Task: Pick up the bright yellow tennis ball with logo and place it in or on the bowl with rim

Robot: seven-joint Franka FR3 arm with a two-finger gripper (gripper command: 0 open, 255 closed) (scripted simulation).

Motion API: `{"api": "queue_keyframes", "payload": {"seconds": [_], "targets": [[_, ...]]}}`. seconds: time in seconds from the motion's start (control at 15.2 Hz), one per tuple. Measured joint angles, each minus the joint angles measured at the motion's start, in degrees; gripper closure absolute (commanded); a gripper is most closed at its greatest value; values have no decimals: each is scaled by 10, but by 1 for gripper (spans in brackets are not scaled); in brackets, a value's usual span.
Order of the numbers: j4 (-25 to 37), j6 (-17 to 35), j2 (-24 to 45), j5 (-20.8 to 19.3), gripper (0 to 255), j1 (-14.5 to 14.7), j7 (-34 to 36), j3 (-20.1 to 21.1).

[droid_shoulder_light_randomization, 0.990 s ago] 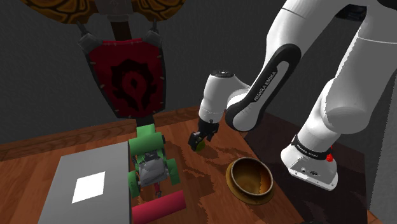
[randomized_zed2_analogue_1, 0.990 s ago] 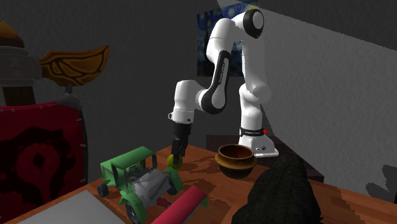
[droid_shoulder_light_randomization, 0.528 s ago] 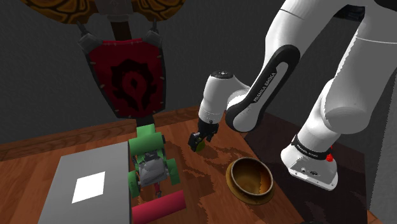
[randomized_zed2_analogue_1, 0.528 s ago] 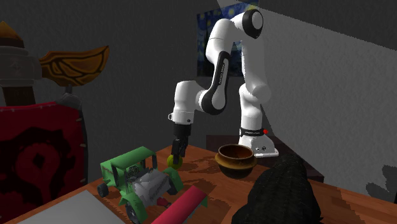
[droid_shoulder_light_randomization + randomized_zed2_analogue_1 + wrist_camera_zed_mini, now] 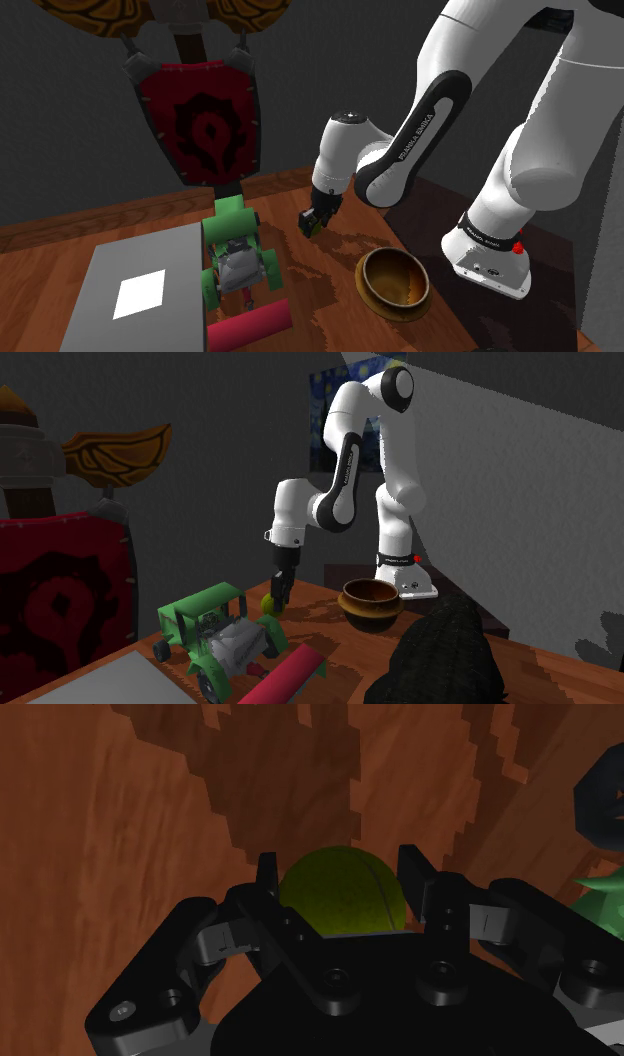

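Observation:
A yellow-green tennis ball [image 5: 340, 892] sits between my black gripper's [image 5: 340, 869] two fingers, and both fingers press against its sides. In the shoulder view the gripper [image 5: 312, 219] hangs low over the wooden table with the ball [image 5: 315, 227] at its tips. The second exterior view shows the ball [image 5: 268, 603] under the gripper [image 5: 273, 593], beside the tractor's front. The brown bowl with a rim [image 5: 366, 276] stands on the table toward the arm's base, apart from the gripper; it is also in the second exterior view, bowl [image 5: 371, 587].
A green toy tractor [image 5: 236, 255] stands close to the ball on the shoulder view's left. A red cylinder [image 5: 250, 323] and a grey board with a white square [image 5: 130, 290] lie nearer the front. A red shield [image 5: 205, 120] rises behind the table. A dark bulky shape [image 5: 440, 662] fills the second exterior view's foreground.
The fingers have drawn in from wide apart onto the ball's sides. The arm has hardly moved.

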Motion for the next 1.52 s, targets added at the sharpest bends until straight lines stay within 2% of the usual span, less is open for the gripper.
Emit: {"api": "queue_keyframes", "payload": {"seconds": [0.26,0.73,1.12,1.52], "targets": [[0,-10,-11,14,255,-3,-9,6],[1,-81,-86,90,255,-2,-59,19],[10,-144,-143,119,255,6,-77,11],[23,-206,-193,132,255,11,-86,0]]}}
